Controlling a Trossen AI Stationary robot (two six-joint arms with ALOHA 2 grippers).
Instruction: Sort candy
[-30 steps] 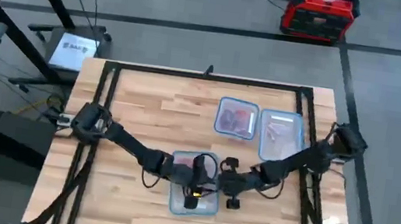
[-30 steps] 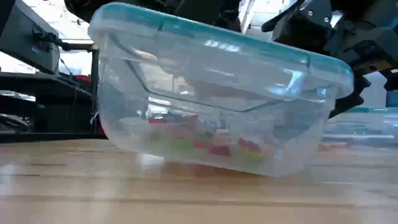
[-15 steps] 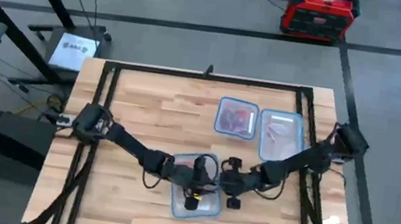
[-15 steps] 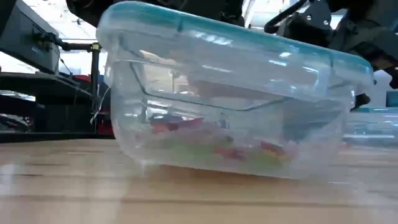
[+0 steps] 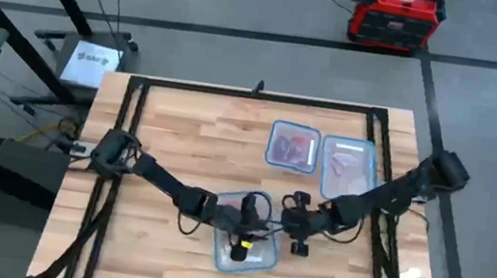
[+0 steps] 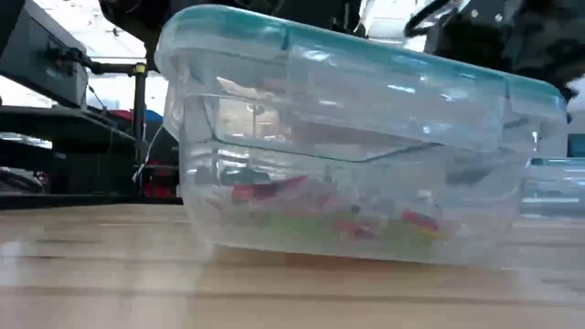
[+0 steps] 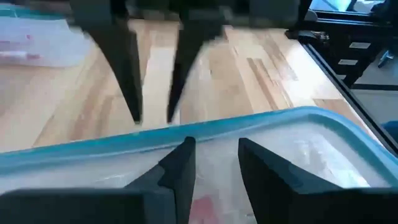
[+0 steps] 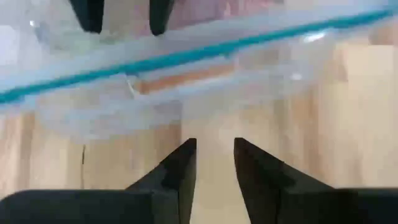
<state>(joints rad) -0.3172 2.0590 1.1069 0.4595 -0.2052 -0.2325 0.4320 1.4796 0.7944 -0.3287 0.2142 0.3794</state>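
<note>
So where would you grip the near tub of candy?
On the near tub's bluish rim, its only firm edge. Come from above at the side facing the right pincer, which is just outside that edge; the left pincer is over the tub.

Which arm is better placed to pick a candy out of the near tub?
Left. Its end effector hangs open above the near tub's candy, while the right end effector is outside the tub's rim, over bare table.

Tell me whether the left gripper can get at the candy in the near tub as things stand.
No. The left gripper hangs open over the near tub, inside its rim, with candy on the floor below. A clear lid is in the way; the right gripper is outside the wall.
</note>
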